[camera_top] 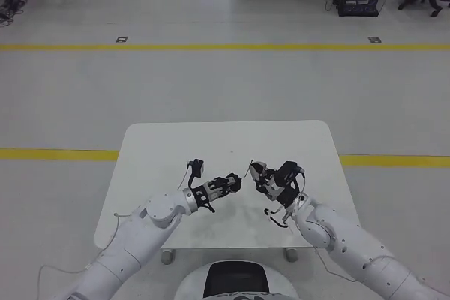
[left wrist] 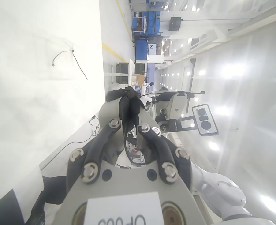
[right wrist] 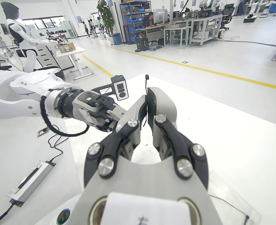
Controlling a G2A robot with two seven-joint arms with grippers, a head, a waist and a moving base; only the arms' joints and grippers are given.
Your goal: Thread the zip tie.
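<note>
My right gripper (right wrist: 147,104) is shut on a black zip tie (right wrist: 147,77). Its small square head sticks up past the fingertips, and the strip runs down between the pads. In the top view the two grippers face each other above the middle of the white table (camera_top: 210,142), right gripper (camera_top: 255,172) a short gap from left gripper (camera_top: 235,183), with the zip tie (camera_top: 248,168) as a thin line between them. My left gripper (left wrist: 128,99) has its fingers together on a thin black strip (left wrist: 125,132) that curves back toward the palm. The left gripper (right wrist: 114,115) sits just beside the right fingers, its tip hidden behind them.
A clear plastic bag (right wrist: 234,202) with another black tie (left wrist: 70,57) in it lies flat on the table under the right arm. A grey box with cables (right wrist: 30,179) lies on the floor by the table's edge. A yellow line (camera_top: 52,154) crosses the floor.
</note>
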